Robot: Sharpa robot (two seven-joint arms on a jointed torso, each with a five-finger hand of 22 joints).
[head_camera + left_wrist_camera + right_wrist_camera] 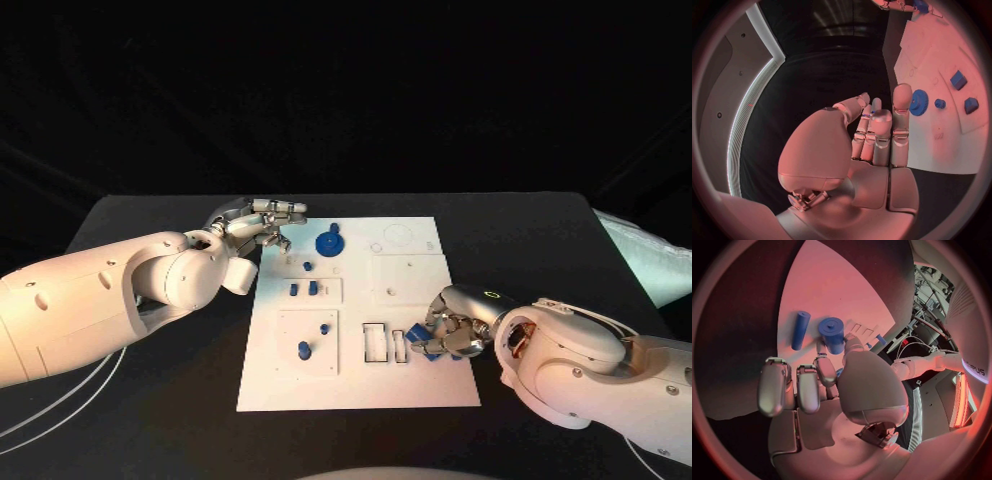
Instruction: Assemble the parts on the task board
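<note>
Blue parts (pixel 313 288) on white task board (pixel 361 385)

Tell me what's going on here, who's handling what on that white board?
A two-armed robot is working over a white board carrying small blue parts. Its right hand is down at the board's near right side, among a few blue pieces; whether it actually holds one cannot be told. In its wrist view, a blue cylinder and a thinner blue rod lie just beyond its fingers. The left hand hovers at the far left corner, holding nothing, near a blue gear.
</note>
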